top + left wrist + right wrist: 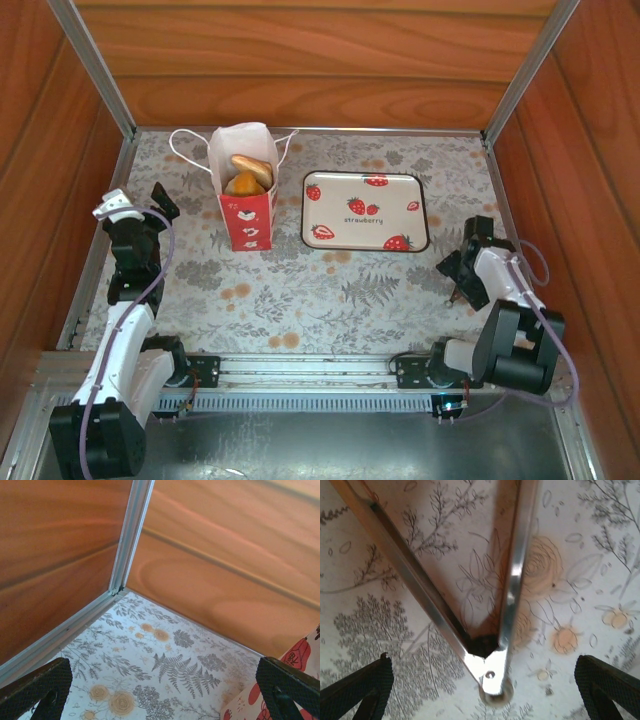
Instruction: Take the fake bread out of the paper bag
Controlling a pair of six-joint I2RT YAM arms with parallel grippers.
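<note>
Reddish-brown wooden panels [300, 60] are walling in a counter [300, 300] that is wearing a pale cloth printed with grey ferns and orange flowers. A small upright white paper bag [246, 205], with a red lower band of white hearts and thin white cord handles, is standing toward the back of the counter, its mouth gaping upward. Glossy golden-brown toy pastries, the fake bread [248, 174], are sitting inside that bag and peeking out at its top. Just to the right of the bag, a white rectangular tray [345, 192] printed with red strawberries is lying flat. The left arm's fingers [40, 685] are hanging just left of the bag, spread wide and gripping nothing. The right arm's fingers [607, 685] are hovering well to the right of the bag, beyond the tray, likewise splayed fully apart and carrying nothing.
</note>
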